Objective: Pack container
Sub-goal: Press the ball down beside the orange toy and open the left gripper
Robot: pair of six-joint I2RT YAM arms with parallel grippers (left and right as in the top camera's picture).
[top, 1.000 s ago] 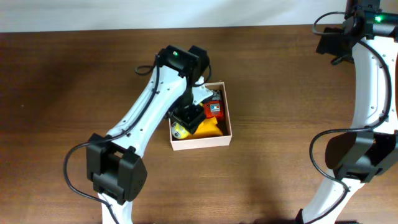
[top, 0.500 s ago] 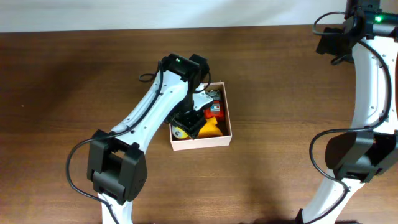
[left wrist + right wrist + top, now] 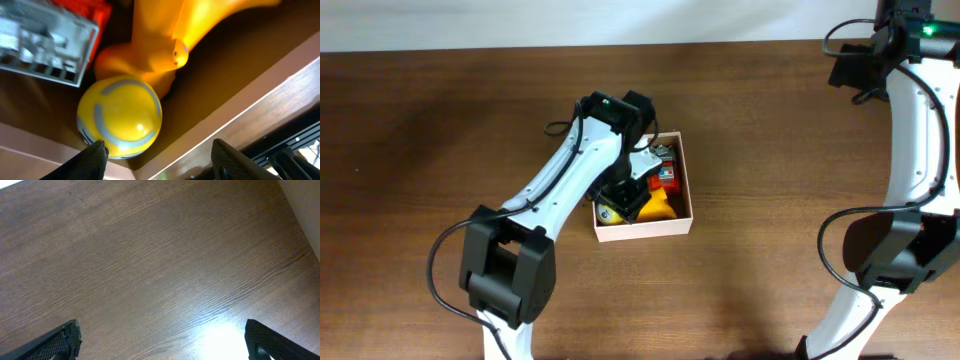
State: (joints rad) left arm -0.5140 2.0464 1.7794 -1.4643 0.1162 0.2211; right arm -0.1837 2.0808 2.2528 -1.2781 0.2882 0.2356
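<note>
The container (image 3: 645, 231) is seen overhead on the desk (image 3: 770, 150), a little left of the middle, with the left arm (image 3: 560, 180) laid across its left rim. Much of the inside is hidden there by the arm's black head. Only parts of a yellow ball (image 3: 609, 212), an orange-yellow toy (image 3: 663, 206) and a red pack (image 3: 667, 180) are made out.

More is given by the left wrist view. The ball, grey-striped, is shown in a corner on the tan floor, against the orange-yellow toy. The red pack with its clear front is seen just beside both. A white wall of the container is seen running across the lower right.

The left pincer (image 3: 160, 162) is pointed down into the container with fingers (image 3: 95, 156) held apart and nothing clamped. The ball sits just beside one finger; contact cannot be told. The left arm is stretched from the lower left of the desk, elbow bent, wrist dropped steeply into the box.

The right arm (image 3: 920, 130) is folded upright at the far right edge, well apart from the container. Its pincer is made out overhead. In the right wrist view the right pincer (image 3: 162, 342) is shown with fingers wide apart over the desk's wood grain.
</note>
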